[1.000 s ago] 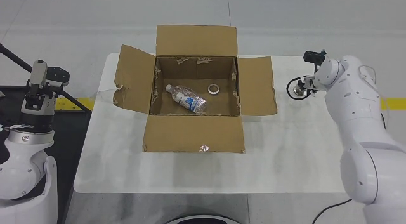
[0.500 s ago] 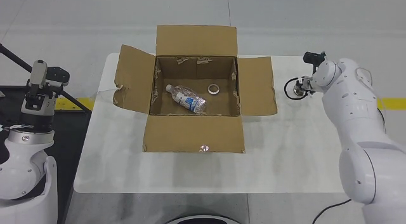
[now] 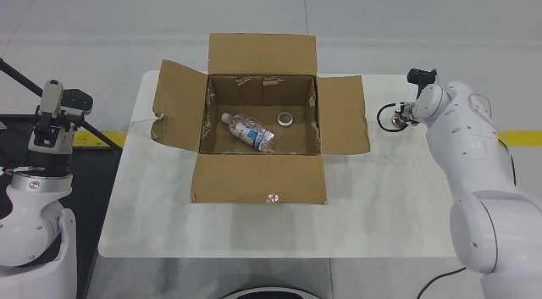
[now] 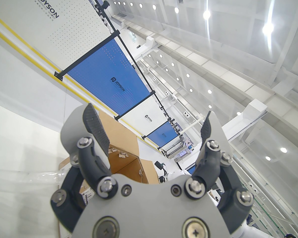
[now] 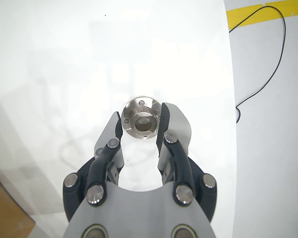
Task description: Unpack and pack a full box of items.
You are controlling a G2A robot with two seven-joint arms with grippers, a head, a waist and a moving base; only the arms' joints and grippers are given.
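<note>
**Brown cardboard box [image 3: 258,182] open on the white table [image 3: 169,223]**

All four flaps are spread open. Inside, a clear plastic bottle [image 3: 250,130] lies on its side towards the left. A small roll of tape [image 3: 286,118] lies flat just right of it, nearer the far wall. Right of the box and apart from it, the right gripper [image 5: 140,115] is part open around a round silver metal flange [image 5: 141,125] (bored through the middle), standing on bare tabletop. Off the table's left edge, the left gripper [image 4: 149,117] points up at the ceiling with its fingers spread and nothing between them.
</note>
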